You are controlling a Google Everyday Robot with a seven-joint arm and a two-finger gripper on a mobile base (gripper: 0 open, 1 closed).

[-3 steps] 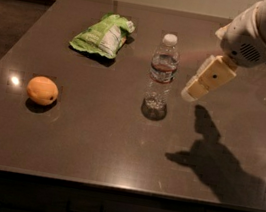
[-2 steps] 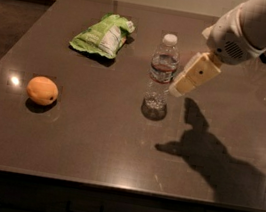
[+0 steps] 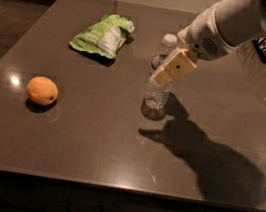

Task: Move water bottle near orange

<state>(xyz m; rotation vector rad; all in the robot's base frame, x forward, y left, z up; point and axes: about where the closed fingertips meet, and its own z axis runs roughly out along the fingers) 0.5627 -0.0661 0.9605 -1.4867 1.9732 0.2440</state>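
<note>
We cannot tell our gripper's hold at the ribbed clear bottle; the round orange lies well away across smooth table.

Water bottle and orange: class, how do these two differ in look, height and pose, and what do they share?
The water bottle is clear with a white cap; the orange is opaque and orange-coloured. The water bottle stands tall and upright; the orange is round and low. The gripper is at the water bottle's upper part; the orange sits alone, far to the left. Both rest on the dark table.
</note>
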